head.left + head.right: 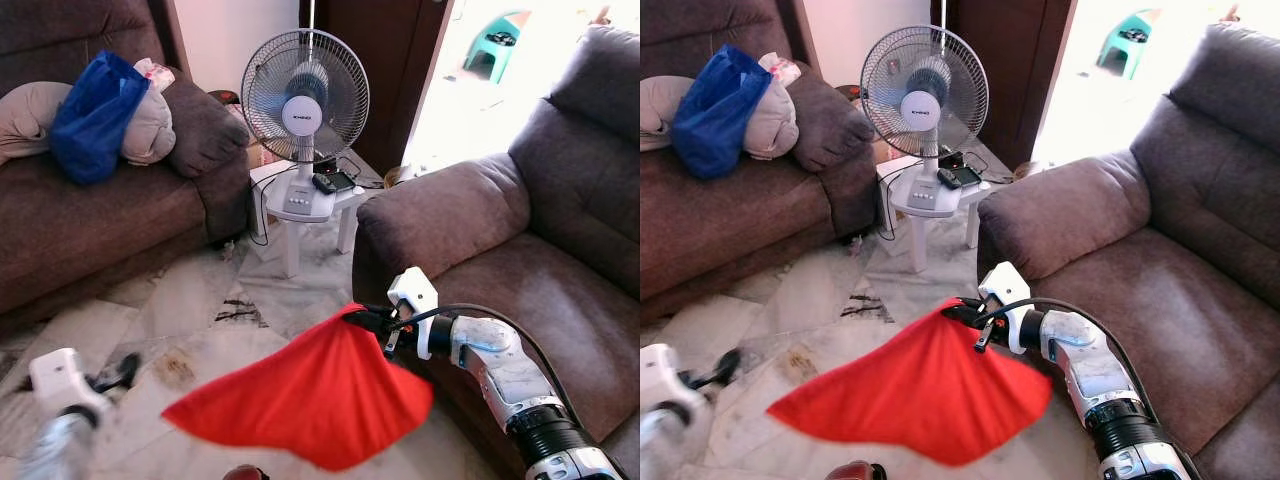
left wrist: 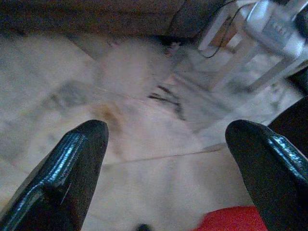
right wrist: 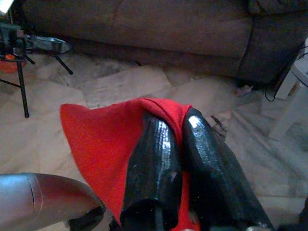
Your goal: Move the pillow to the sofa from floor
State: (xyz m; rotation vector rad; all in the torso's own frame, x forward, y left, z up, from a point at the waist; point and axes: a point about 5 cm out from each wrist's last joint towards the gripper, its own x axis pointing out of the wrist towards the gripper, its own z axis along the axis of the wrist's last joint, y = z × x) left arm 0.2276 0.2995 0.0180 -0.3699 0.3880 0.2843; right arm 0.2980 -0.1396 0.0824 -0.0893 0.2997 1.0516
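1. In the left eye view, the red pillow [image 1: 305, 405] is seen lifted clear of the tiled floor [image 1: 180, 310], hanging limp from one upper corner. That corner is pinched by the right gripper [image 1: 368, 320], whose fingers are pressed together on the fabric. The pillow's long axis is seen to run from the held corner down and toward the robot's left. The right-hand sofa [image 1: 520, 260] lies just beside the right arm, on the far side of the gripper from the hanging cloth; the coming move is judged to be a reach of the left gripper to take hold of the cloth's free left corner.

2. In the right eye view, the same relation is shown: the pillow [image 1: 910, 395] trails leftward below the right gripper [image 1: 965, 315], and the sofa armrest [image 1: 1060, 220] stands just ahead of it. The left gripper [image 1: 715, 372] is held low above the floor, well apart from the sofa; the right arm is plainly the nearer one.

3. In the left wrist view, the left gripper [image 2: 166, 159] is shown with its fingers [image 2: 72, 163] spread wide and nothing between them. Blurred floor is seen beyond, and a red edge of the pillow [image 2: 231, 219] intrudes at one corner.

4. In the right wrist view, the two fingers [image 3: 154, 168] are shown shut together on a fold of the pillow [image 3: 96, 144], which drapes away from them above the floor, with another brown sofa [image 3: 144, 29] beyond.
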